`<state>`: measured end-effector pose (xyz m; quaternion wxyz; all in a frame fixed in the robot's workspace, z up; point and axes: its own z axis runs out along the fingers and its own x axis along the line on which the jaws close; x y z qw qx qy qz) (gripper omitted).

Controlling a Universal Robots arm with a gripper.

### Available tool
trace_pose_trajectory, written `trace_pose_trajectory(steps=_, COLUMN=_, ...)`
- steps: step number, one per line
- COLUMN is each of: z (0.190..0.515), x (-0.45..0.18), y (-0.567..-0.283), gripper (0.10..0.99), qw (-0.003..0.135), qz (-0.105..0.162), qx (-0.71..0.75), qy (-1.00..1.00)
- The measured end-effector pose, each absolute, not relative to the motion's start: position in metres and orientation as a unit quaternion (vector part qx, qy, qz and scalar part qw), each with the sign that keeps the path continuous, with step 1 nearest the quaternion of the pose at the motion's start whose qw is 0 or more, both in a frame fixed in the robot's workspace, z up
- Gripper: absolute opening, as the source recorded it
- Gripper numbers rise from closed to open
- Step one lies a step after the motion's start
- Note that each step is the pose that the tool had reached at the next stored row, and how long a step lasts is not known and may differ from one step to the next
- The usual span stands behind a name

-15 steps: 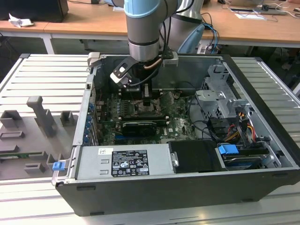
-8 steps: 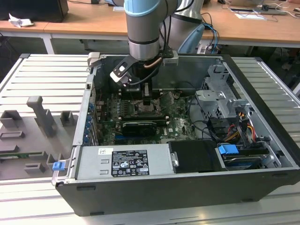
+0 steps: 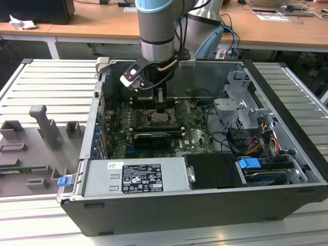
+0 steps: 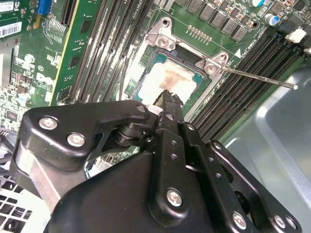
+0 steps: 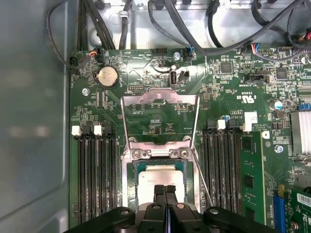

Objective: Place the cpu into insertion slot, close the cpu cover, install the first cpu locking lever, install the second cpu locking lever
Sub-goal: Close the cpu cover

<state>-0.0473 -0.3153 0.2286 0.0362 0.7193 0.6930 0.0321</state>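
Black metal computer case [image 3: 205, 212]: walls in the gripper [image 5: 165, 188] on every side.
Green circuit board [image 5: 228, 97]: spreads out below the gripper.
Grey-and-blue robot arm [image 3: 159, 31]: reaches straight down into the case, wrist vertical.
Silver-grey hinged cpu cover [image 5: 160, 99]: stands open just beyond the fingertips.
Dark square insertion slot [image 5: 132, 182]: directly beneath the gripper.
Pale silvery square cpu [image 4: 170, 77]: lies flat in the slot under the fingertips; contact unclear.
Thin steel locking lever [image 4: 257, 77]: unlatched, off to one side of the gripper.
Gripper state: fingers pressed together, clamping nothing.
Step in hand: probably confirming the seating. It calls for a light, square touch, no sideways drag, and the cover left clear.
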Motion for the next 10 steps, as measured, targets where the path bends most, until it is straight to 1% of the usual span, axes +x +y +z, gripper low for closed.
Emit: trace_pose_trajectory(steps=10, z=0.2308, x=-0.0473, y=-0.3151, gripper=0.106, qw=0.036, qz=0.032, qx=0.719, qy=0.693)
